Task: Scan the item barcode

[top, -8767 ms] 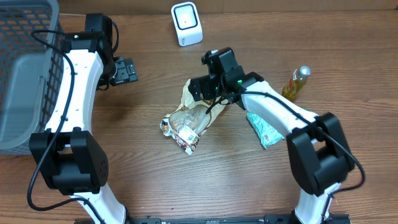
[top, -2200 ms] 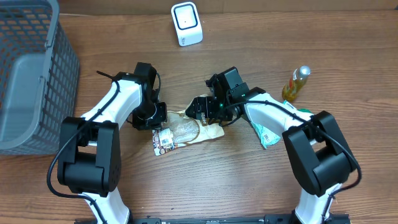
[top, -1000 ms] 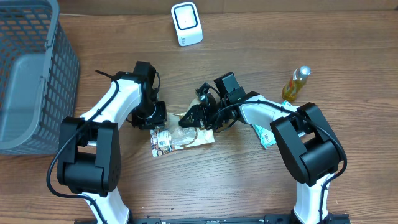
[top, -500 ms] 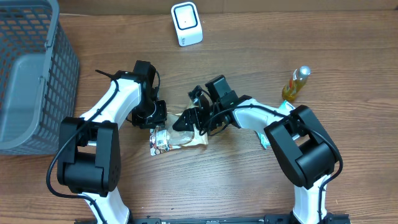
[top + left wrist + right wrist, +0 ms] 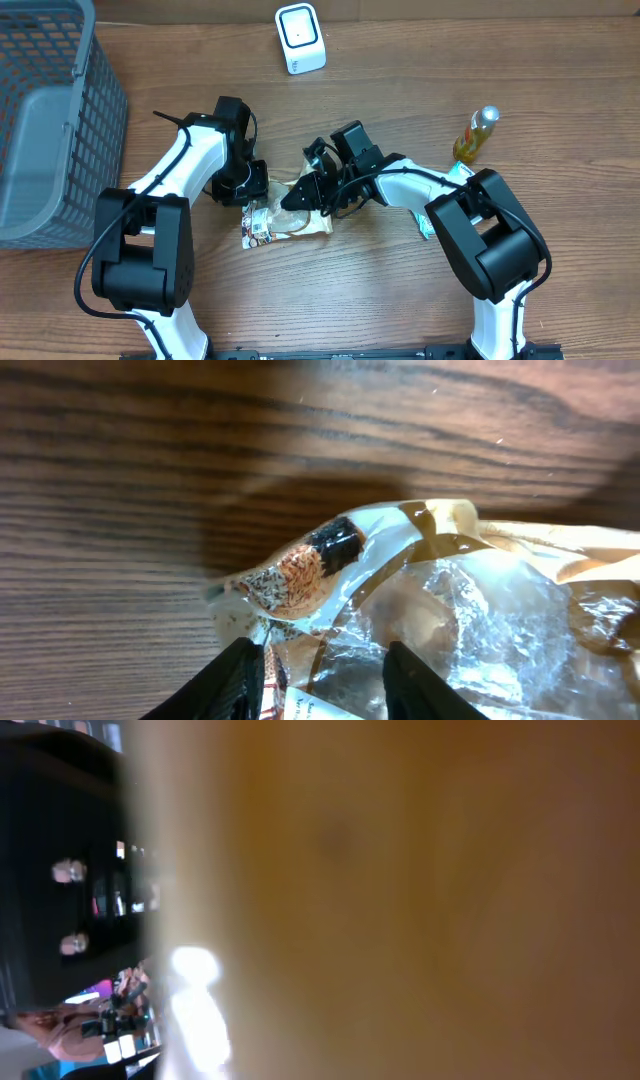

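Snack bag (image 5: 285, 212) lies flat on the table (image 5: 400, 300), on the robot's side of the scanner (image 5: 300, 38) and a little to its left, well apart from it. The bag is clear crinkled film with tan paper. Its printed label end is the end farthest from the scanner, and the print is too small to read from overhead. The left gripper (image 5: 252, 190) is down at the bag's left edge, on the near-left side of the scanner. In the left wrist view the left gripper (image 5: 325, 678) has its fingers (image 5: 240, 675) standing apart, with the bag (image 5: 460, 600) film between and under them. They straddle it and no clamp on it is visible. That corner of the bag shows a brown grainy picture and a black patch. The right gripper (image 5: 302, 190) sits on the bag's right part, straight toward the robot from the scanner, close beside the left one with the bag between them. From overhead its jaws are hidden under its own body. The right wrist view is a tan-brown blur close to the lens with a dark shape at the left edge, so I cannot tell if it is open, closed or holding the bag. A grey mesh basket (image 5: 60, 90) is far left of the scanner. A yellow bottle (image 5: 477, 134) stands right of the scanner and a bit nearer the robot. A green packet (image 5: 427, 224) lies nearer still, mostly hidden under the right arm.
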